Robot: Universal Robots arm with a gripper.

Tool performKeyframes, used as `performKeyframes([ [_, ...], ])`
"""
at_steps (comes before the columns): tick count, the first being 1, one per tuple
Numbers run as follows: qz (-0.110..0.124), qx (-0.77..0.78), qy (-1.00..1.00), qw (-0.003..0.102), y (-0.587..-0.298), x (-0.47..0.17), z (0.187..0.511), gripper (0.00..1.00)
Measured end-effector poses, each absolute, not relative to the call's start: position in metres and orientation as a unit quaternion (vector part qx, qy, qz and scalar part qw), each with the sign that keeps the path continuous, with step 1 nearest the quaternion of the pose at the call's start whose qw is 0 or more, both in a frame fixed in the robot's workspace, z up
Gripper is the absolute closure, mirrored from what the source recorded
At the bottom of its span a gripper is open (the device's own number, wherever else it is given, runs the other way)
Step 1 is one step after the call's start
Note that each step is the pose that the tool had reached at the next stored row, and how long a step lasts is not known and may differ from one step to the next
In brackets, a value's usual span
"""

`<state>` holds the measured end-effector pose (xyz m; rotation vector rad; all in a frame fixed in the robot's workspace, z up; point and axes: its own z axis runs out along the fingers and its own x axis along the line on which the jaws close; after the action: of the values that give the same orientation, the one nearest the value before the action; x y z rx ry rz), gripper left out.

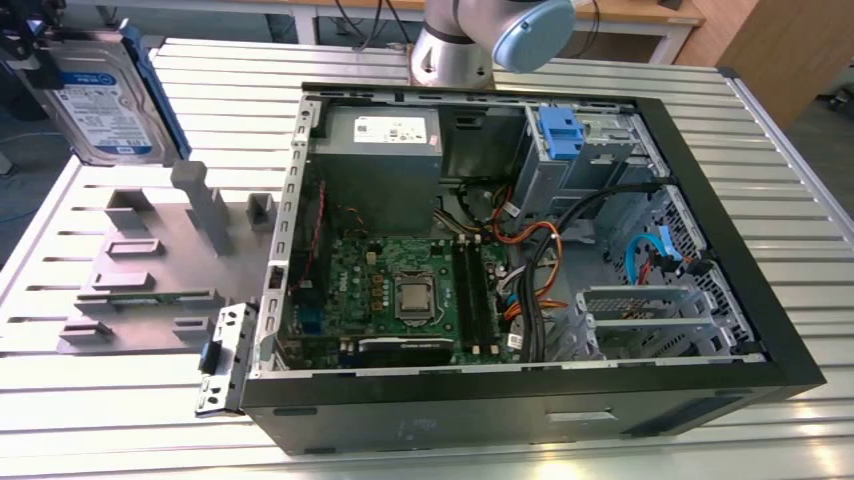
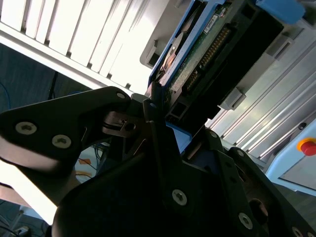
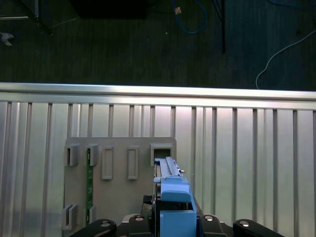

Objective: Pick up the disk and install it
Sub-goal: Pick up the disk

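Pincer (image 2: 165, 126) clamped tight on the disk (image 1: 104, 105), held aloft above grey fixture plate (image 1: 134, 290). Judged rigid, dense, shock-sensitive. Grip blue carrier (image 3: 174, 197) edges; avoid exposed circuit board (image 2: 197, 64).

open computer case (image 1: 534, 412) beside grey fixture (image 1: 174, 265)

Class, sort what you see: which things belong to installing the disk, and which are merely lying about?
Belong:
disk, held in the gripper
open case
drive bay

Lying about:
grey fixture plate
power supply
motherboard
floor cables
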<state>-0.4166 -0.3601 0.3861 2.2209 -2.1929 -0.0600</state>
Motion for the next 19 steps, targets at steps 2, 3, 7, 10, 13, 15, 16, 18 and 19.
performKeyframes([
  [2, -0.019, 0.711, -0.702, 0.010, -0.3601, -0.4166, 0.3865, 0.64],
  [3, -0.019, 0.711, -0.702, 0.010, -0.3601, -0.4166, 0.3867, 0.64],
  [7, -0.019, 0.711, -0.702, 0.010, -0.3601, -0.4166, 0.3876, 0.64],
  [10, -0.019, 0.711, -0.702, 0.010, -0.3601, -0.4166, 0.3882, 0.64],
  [13, -0.019, 0.711, -0.702, 0.010, -0.3601, -0.4166, 0.3891, 0.64],
  [15, -0.019, 0.711, -0.702, 0.010, -0.3601, -0.4166, 0.3896, 0.64],
  [16, -0.019, 0.711, -0.702, 0.010, -0.3601, -0.4166, 0.3897, 0.64],
  [18, -0.019, 0.711, -0.702, 0.010, -0.3601, -0.4166, 0.3901, 0.64],
  [19, -0.019, 0.711, -0.702, 0.010, -0.3601, -0.4166, 0.3903, 0.64],
])
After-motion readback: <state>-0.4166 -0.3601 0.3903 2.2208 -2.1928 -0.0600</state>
